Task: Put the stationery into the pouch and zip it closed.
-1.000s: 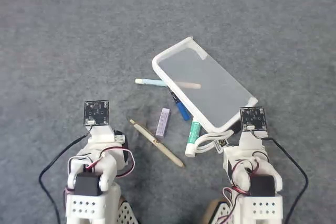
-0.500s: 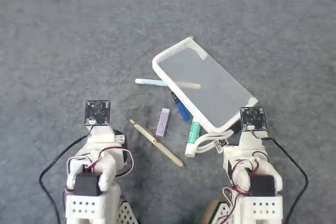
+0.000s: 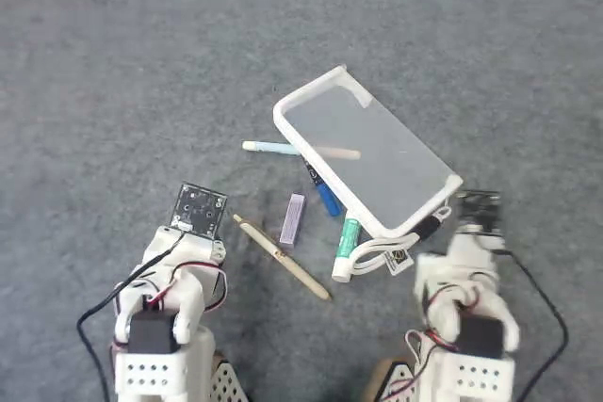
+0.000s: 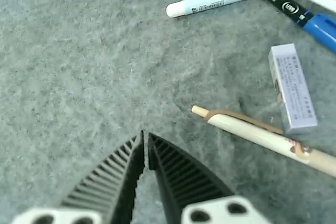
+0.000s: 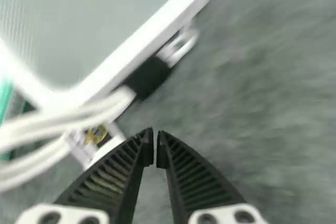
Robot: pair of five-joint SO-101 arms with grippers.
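You are looking down at the clear pouch, which is lying slantwise just right of the frame's centre in the high view. 5 pieces of stationery are lying outside it on the grey carpet. The light-blue pen is running under the pouch's left edge. The blue pen is poking out from under its lower-left edge. The purple eraser is sitting below centre, and the beige pen is slanting just left of it. The green marker is touching the white strap at the pouch's lower corner.

Your left gripper is clenching on nothing, hanging over bare carpet near the beige pen's tip. Your right gripper is also squeezing together empty, sitting close to the pouch's corner beside the strap and a black tab.
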